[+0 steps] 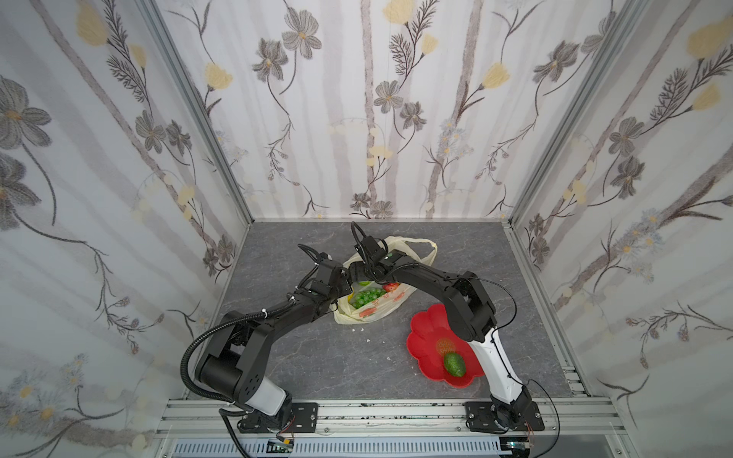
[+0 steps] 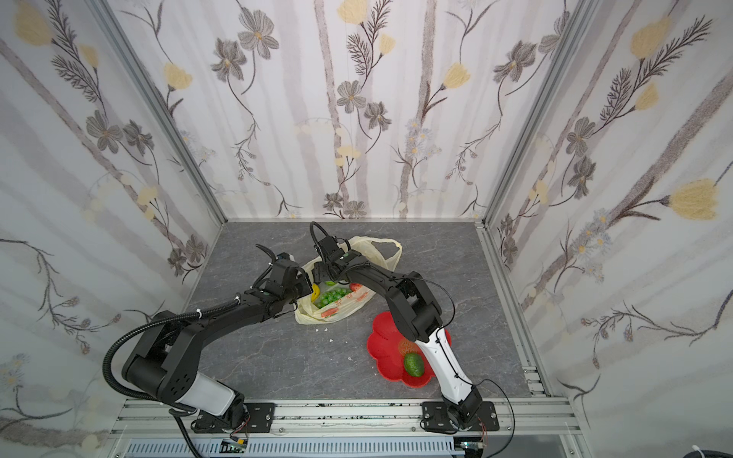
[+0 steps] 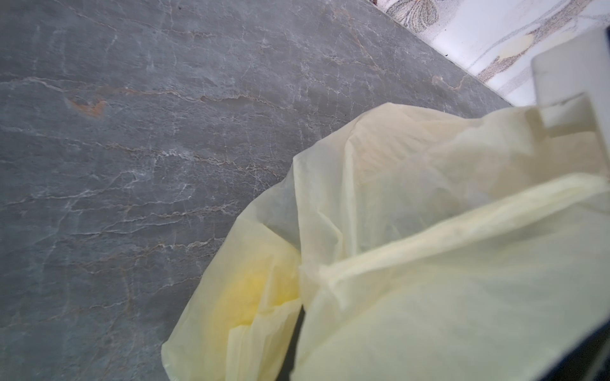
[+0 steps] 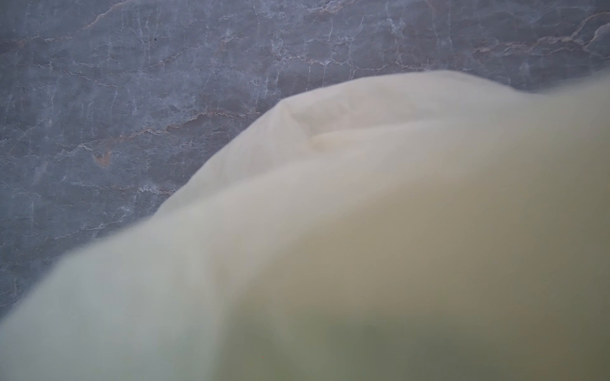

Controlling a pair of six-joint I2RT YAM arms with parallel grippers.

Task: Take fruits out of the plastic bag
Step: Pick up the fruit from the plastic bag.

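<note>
Nearest to the camera in both top views is the aluminium rail (image 1: 377, 412) at the front edge, on which the two arms are bolted. Behind it lies the grey marbled counter (image 1: 317, 357), closed in by flowered walls (image 1: 377, 119) on three sides. The left arm (image 1: 254, 341) and the right arm (image 1: 468, 301) both reach toward the back of the counter and meet over the plastic bag (image 1: 373, 313). The bag lies with its mouth turned up and one loop handle (image 1: 420, 246) spread toward the back wall. The left pincer (image 1: 343, 288) is at the rim on the bag's left side. It is closed, and in the left wrist view the bag (image 3: 429, 264) is gathered and stretched right at it, so it appears to pinch the rim. The right pincer (image 1: 358, 276) points down at the mouth from the back. Its fingers are hidden and the right wrist view shows only the blurred bag (image 4: 363, 231) close before the lens, so I cannot tell whether it is open or closed. Well apart from the bag, near the right arm, stands a red flower-shaped dish (image 1: 420, 329) with one green avocado (image 1: 454, 365) in it. Inside the bag are the green grape bunch (image 1: 367, 297), a red strawberry (image 1: 390, 286) to its right, a yellow banana (image 1: 351, 295) just beside the left pincer, and a small green piece (image 1: 364, 283) below the right pincer. Some white crumbs (image 1: 369, 340) lie on the counter before the bag.
</note>
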